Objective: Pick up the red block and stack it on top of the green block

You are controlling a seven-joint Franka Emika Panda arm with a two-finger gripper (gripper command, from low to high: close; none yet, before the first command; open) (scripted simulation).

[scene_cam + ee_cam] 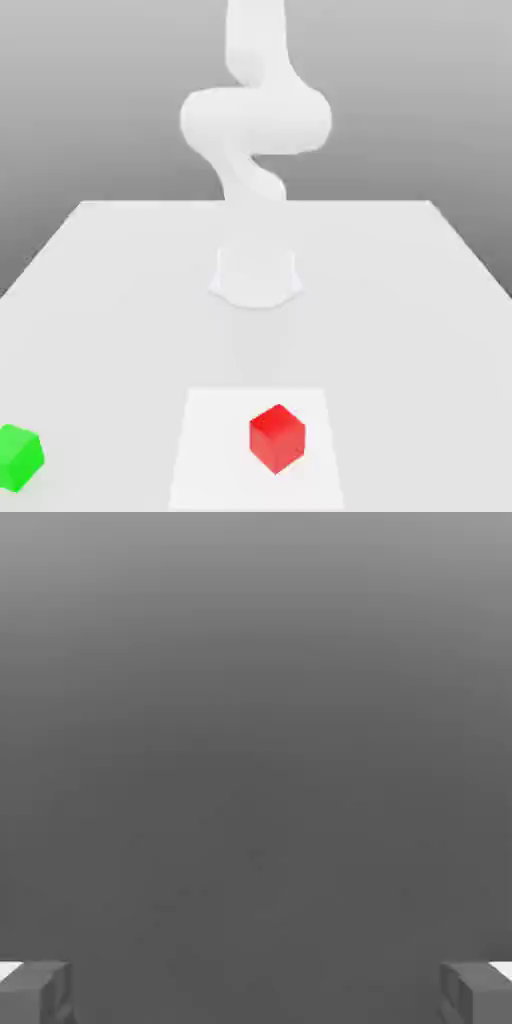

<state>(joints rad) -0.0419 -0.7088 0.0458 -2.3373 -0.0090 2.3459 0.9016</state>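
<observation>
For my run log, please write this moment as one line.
stage: before grasp | pincer: open, empty | red block: on table, untouched | green block: apart, at exterior view's left | stack: not done

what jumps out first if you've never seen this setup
The red block stands out first, sitting on a paler square patch near the front of the white table. The green block sits apart at the exterior view's far left edge. Behind them rises the white arm; its hand is open with nothing between its fingers.

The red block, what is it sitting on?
The red block sits on a paler square patch of the white table. The spot right under the block is covered, so it cannot be seen.
</observation>
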